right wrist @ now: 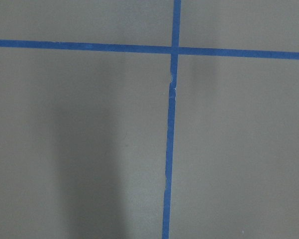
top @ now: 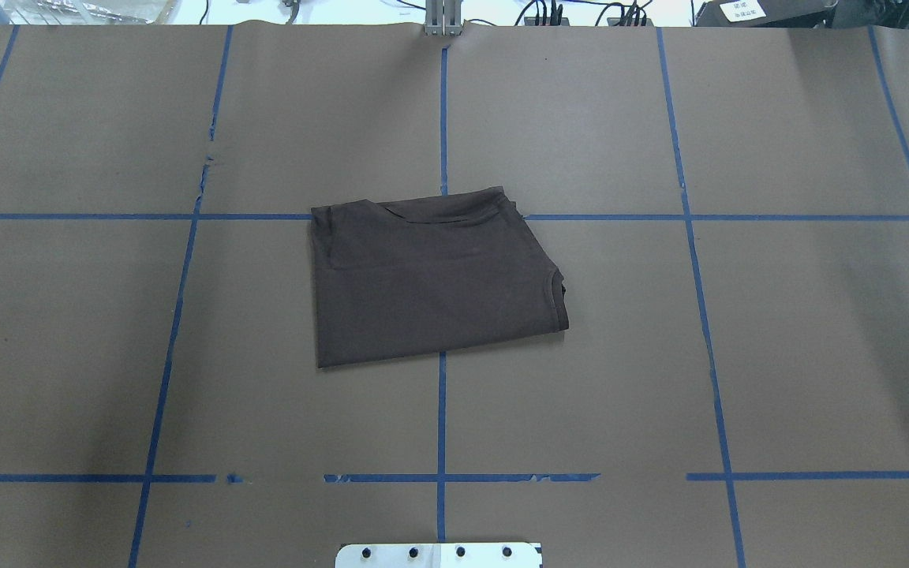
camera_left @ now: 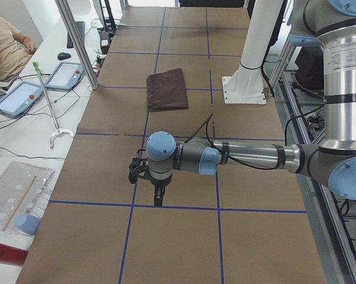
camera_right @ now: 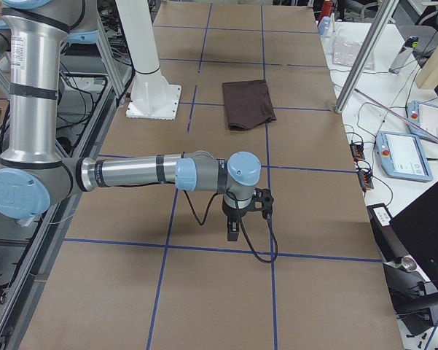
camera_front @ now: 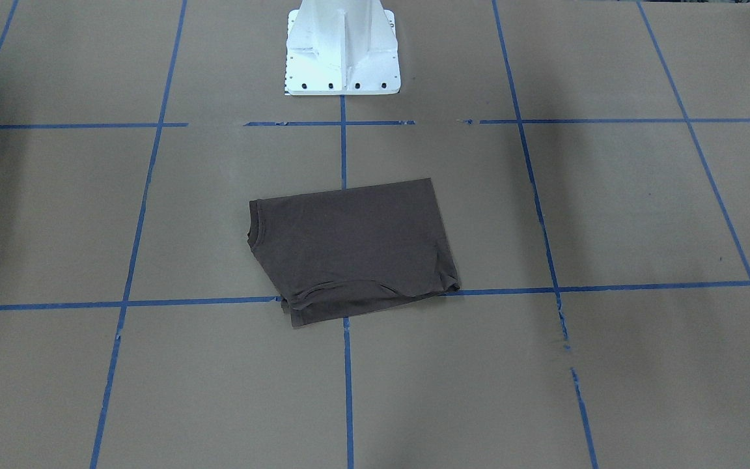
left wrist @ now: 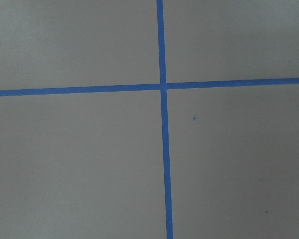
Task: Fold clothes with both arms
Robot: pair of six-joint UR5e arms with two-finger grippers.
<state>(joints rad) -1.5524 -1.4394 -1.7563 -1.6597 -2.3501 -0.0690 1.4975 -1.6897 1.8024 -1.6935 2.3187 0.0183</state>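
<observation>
The dark grey-brown T-shirt point(top: 431, 280) lies folded into a compact rectangle on the middle of the table, its collar at the right side in the overhead view. It also shows in the front-facing view point(camera_front: 349, 247), the exterior left view point(camera_left: 166, 89) and the exterior right view point(camera_right: 248, 103). My left gripper point(camera_left: 158, 198) hangs above the table far from the shirt, toward the table's left end. My right gripper point(camera_right: 234, 232) hangs above the table far from the shirt, toward the right end. I cannot tell whether either is open or shut. Both hold nothing visible.
The table is covered in brown paper point(top: 738, 355) with a blue tape grid. The white base pedestal point(camera_front: 342, 49) stands behind the shirt. Operator tablets point(camera_left: 68, 75) and a person point(camera_left: 6, 44) are beside the table. The wrist views show only paper and tape.
</observation>
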